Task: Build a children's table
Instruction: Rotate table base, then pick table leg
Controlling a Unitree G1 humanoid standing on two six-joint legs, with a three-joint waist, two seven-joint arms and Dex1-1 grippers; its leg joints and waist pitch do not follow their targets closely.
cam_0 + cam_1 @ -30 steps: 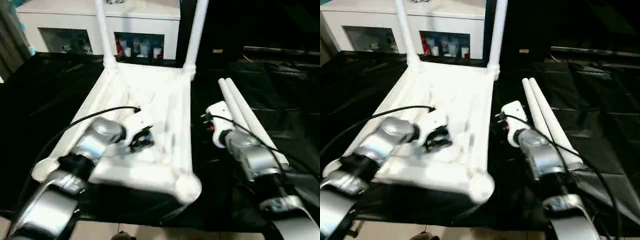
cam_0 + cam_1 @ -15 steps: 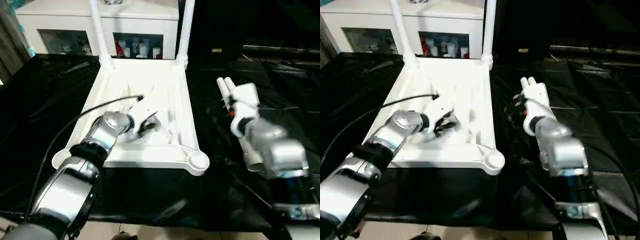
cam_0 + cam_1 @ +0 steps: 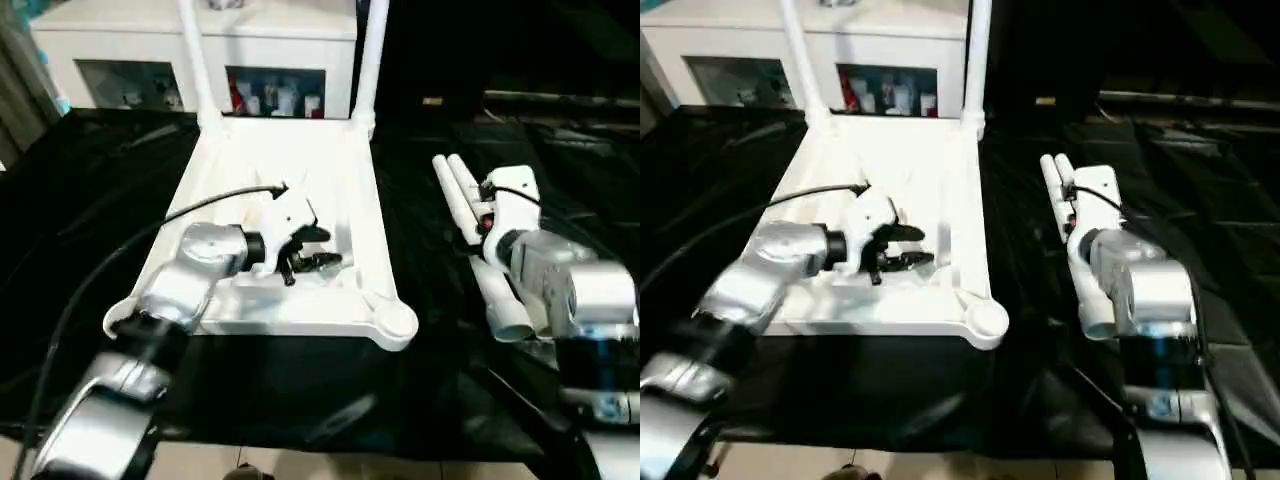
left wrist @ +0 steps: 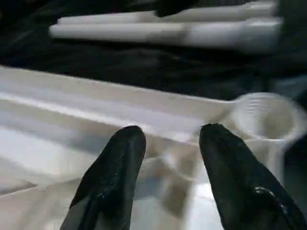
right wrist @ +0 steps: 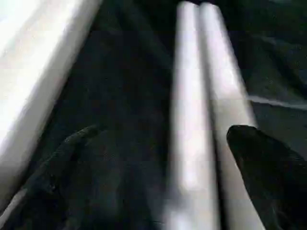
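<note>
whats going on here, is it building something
A robot is putting together a white children's table. The tabletop lies upside down on black sheeting, with two legs already standing in its far corner sockets. Two more legs lie side by side to its right. The left gripper hovers open over the ribbed underside, holding nothing. The right gripper is open wide above the loose legs.

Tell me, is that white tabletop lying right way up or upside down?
Upside down. The tabletop shows its ribbed underside, two legs rise from its far corner sockets, and a near socket gapes empty.
</note>
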